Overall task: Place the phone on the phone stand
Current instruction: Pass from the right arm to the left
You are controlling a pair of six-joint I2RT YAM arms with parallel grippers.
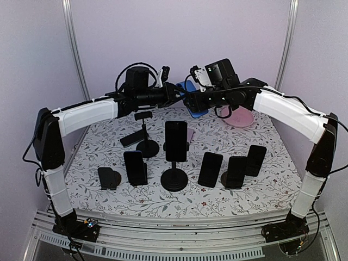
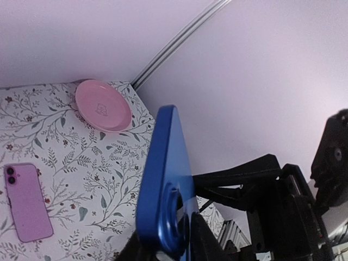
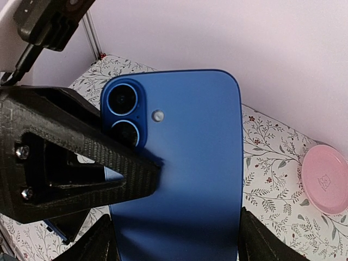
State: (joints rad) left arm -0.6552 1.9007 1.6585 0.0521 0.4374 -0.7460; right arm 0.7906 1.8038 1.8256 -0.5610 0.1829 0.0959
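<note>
At the far centre, above the desk (image 1: 266, 187), both end effectors grip the blue phone (image 3: 185, 163). The right end effector (image 3: 176, 239) spans its width and the left end effector (image 2: 168, 244) pinches its camera end. Not placed yet: you still need to carry it to an empty stand (image 1: 144, 117).

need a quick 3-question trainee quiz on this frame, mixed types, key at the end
1. True or false: the right end effector holds the blue phone in the air, gripping it across its width.
2. The dish near the far corner is: A pink, B green, C white.
3. How many camera lenses show on the blue phone's back?

Key: 1 true; 2 A; 3 two.
</note>
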